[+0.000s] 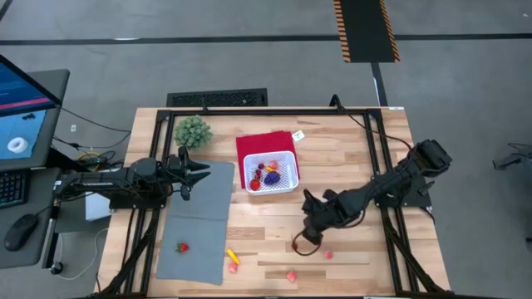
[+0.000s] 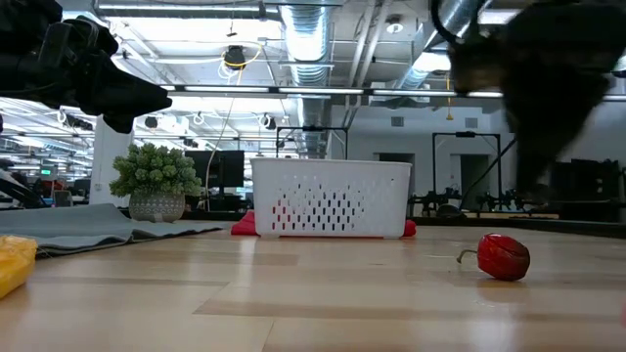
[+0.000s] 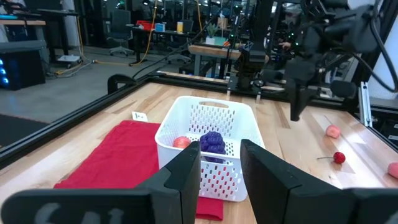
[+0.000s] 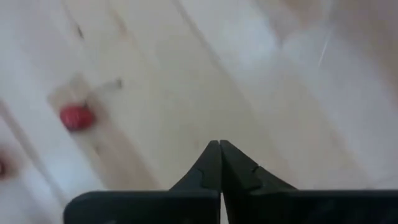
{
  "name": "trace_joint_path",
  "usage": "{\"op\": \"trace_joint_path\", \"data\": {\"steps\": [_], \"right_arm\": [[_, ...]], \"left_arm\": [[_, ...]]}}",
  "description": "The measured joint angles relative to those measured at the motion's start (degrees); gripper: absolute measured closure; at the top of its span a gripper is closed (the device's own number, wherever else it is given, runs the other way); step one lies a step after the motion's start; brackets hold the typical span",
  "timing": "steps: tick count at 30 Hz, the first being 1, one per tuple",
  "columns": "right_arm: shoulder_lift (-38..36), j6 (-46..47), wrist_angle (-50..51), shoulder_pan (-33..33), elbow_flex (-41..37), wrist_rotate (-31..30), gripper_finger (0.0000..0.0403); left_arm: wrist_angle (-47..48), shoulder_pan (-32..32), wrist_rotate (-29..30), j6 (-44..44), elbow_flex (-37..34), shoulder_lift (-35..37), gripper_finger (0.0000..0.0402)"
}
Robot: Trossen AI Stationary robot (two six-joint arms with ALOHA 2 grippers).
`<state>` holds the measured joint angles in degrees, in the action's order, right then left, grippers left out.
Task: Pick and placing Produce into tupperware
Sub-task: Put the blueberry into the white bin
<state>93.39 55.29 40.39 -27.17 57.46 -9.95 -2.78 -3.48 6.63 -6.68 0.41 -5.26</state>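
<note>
The white latticed tupperware (image 1: 272,172) stands on a red cloth and holds a purple grape bunch (image 3: 213,142) and some red and pink pieces. Loose produce lies on the table: a red cherry-like piece with a stem (image 1: 296,246) (image 2: 504,256) (image 4: 76,116), three pink pieces (image 1: 328,254) (image 1: 292,275), a yellow one (image 1: 233,257), and a strawberry (image 1: 182,247) on the grey mat. My right gripper (image 4: 219,149) is shut and hovers over bare wood, just to the far right of the cherry. My left gripper (image 3: 221,168) is open, raised over the mat and facing the tupperware.
A green bushy plant in a pot (image 1: 193,131) stands at the far left of the table. The grey mat (image 1: 199,224) covers the left part, and the red cloth (image 1: 258,145) lies under the tupperware. A small white tag (image 1: 298,135) lies past the cloth. Black frame rails edge the table.
</note>
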Motion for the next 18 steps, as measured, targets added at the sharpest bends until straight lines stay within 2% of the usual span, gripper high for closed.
{"op": "trace_joint_path", "data": {"steps": [4,9,14,18], "right_arm": [[-0.1,-7.3,-0.1,2.3,2.2,-3.9,0.0393],[-3.8,-13.1,-0.9,4.7,3.7,-7.5,0.0381],[-11.3,-19.5,-2.6,6.2,3.7,-13.0,0.0393],[-18.2,-25.1,-5.0,6.7,3.7,-17.6,0.0386]], "left_arm": [[0.0,0.0,0.0,0.0,0.0,0.0,0.0297],[0.0,0.0,0.0,0.0,0.0,0.0,0.0297],[0.0,0.0,0.0,0.0,0.0,0.0,0.0297],[0.0,0.0,0.0,0.0,0.0,0.0,0.0297]]}}
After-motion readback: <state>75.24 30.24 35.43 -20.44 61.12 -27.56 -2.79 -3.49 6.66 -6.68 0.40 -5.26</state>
